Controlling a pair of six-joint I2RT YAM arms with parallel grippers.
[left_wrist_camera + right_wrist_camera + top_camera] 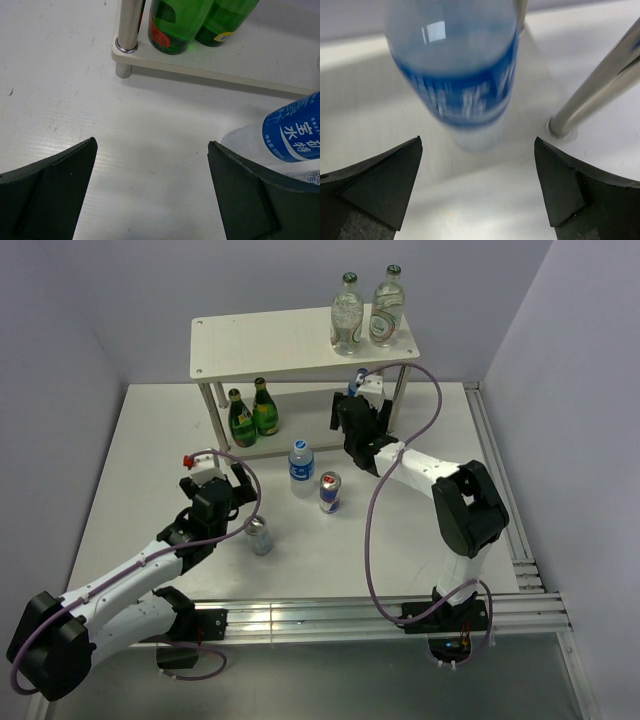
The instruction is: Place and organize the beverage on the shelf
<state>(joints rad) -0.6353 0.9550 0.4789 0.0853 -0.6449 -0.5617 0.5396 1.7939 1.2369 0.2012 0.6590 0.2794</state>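
The shelf (270, 340) stands at the back of the table. Two clear glass bottles (347, 312) stand on its top board. Two green bottles (252, 413) stand on the lower tier, also in the left wrist view (180, 25). A blue-labelled water bottle (457, 75) stands on the lower tier's right end, just ahead of my open, empty right gripper (477, 140) (358, 405). A second water bottle (302, 468) (292, 135), a Red Bull can (330, 492) and a silver can (260, 535) stand on the table. My left gripper (152, 142) (232, 478) is open and empty, left of that bottle.
A shelf leg (128, 25) and the lower board's corner (225, 70) lie ahead of the left gripper. Another leg (600, 95) rises right of the right gripper. An aluminium rail (500, 490) runs along the table's right edge. Walls close in the back and sides.
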